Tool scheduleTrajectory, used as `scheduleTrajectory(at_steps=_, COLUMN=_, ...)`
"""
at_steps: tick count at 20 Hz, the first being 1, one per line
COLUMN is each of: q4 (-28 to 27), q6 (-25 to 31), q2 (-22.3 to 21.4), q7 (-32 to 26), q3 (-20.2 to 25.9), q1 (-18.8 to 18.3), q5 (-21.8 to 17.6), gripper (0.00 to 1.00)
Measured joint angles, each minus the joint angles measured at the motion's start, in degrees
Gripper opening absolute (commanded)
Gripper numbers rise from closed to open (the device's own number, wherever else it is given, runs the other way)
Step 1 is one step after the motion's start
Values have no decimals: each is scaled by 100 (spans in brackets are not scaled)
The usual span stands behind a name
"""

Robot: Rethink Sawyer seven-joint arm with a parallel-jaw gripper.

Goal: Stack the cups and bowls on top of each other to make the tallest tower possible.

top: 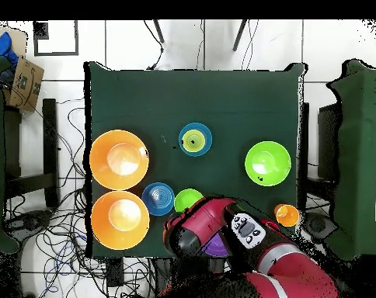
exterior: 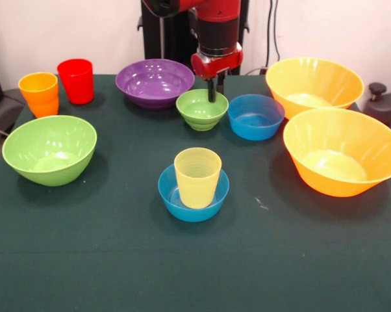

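Observation:
A pale yellow cup [exterior: 197,175] stands upright in a small blue bowl [exterior: 182,203] at the table's middle; the pair also shows in the overhead view [top: 193,140]. My gripper [exterior: 212,97] reaches down into the small green bowl [exterior: 199,116] at its far rim; the bowl rests on the table. In the overhead view the arm [top: 195,229] covers the gripper, right beside the small green bowl [top: 187,199]. A second small blue bowl [exterior: 255,118] sits just right of the green one.
A purple bowl [exterior: 154,81] sits behind the small green bowl. Two large orange bowls [exterior: 314,81] [exterior: 343,153] stand at the right. A large green bowl [exterior: 49,148], an orange cup [exterior: 39,94] and a red cup [exterior: 76,81] stand at the left.

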Motion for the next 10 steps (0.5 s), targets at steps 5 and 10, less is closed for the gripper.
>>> scheduleTrajectory(at_steps=5, q4=2, q6=1, q2=-98, q7=0, q3=0, q1=56, q5=1, gripper=0)
scheduleTrajectory(at_steps=10, q4=2, q6=2, q2=-155, q7=0, q3=0, q1=72, q5=2, gripper=0)
